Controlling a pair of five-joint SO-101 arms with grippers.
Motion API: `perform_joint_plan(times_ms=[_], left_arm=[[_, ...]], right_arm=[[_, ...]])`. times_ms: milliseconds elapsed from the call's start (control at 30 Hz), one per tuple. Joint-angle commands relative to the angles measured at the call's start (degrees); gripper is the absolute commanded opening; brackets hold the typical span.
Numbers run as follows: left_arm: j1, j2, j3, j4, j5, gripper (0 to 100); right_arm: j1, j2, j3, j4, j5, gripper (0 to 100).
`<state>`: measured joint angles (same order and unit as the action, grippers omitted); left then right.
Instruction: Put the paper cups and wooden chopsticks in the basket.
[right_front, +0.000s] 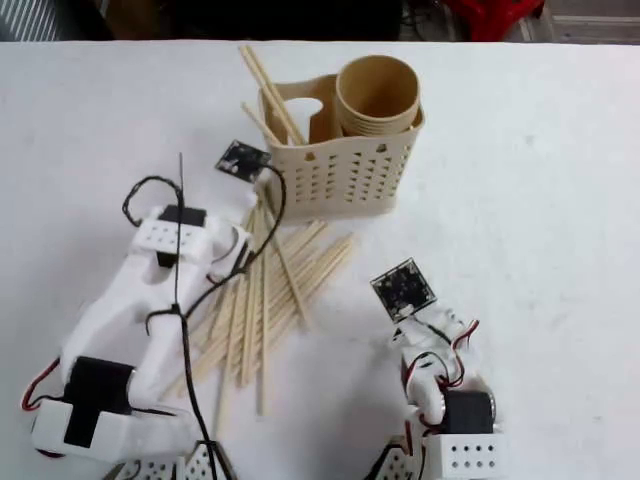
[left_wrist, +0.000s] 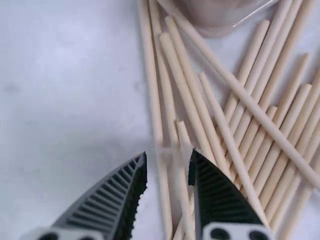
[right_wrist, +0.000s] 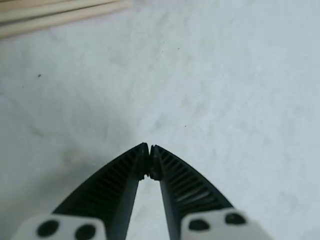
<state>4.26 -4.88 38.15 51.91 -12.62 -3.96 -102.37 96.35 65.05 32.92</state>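
Note:
A cream perforated basket stands at the table's back middle. Stacked paper cups sit in it, and a few wooden chopsticks lean out of its left side. Many loose chopsticks lie fanned on the table in front of the basket. My left gripper is open low over this pile, with two sticks running between its fingers. My right gripper is shut and empty over bare table, to the right of the pile, whose stick ends show farther off.
The left arm lies over the pile's left part, with black cables draped across it. The right arm sits at the front right. White table spreads open to the right of the basket.

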Motion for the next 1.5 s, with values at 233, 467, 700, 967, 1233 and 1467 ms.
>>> perform_joint_plan(times_ms=[233,467,700,967,1233,1467], left_arm=[[-0.7,7.1,-4.2,-4.3,-0.4,15],[-3.7,9.7,-8.5,-1.1,-1.7,9],[-4.8,9.6,-8.7,-1.1,-1.7,6],[-4.9,9.3,-12.8,3.6,-1.5,2],[-8.0,9.3,-33.1,19.4,-1.3,2],[-9.2,9.3,-54.9,34.2,-0.9,2]], right_arm=[[-0.3,-0.2,0.5,0.2,0.7,2.1],[-0.3,-0.2,0.5,0.2,0.7,2.1],[-0.3,-0.2,0.5,0.2,0.7,2.1],[-0.3,-0.2,0.5,0.2,0.7,2.1],[-0.3,-0.2,0.5,0.2,0.7,2.1],[-0.3,-0.2,0.5,0.2,0.7,2.1]])
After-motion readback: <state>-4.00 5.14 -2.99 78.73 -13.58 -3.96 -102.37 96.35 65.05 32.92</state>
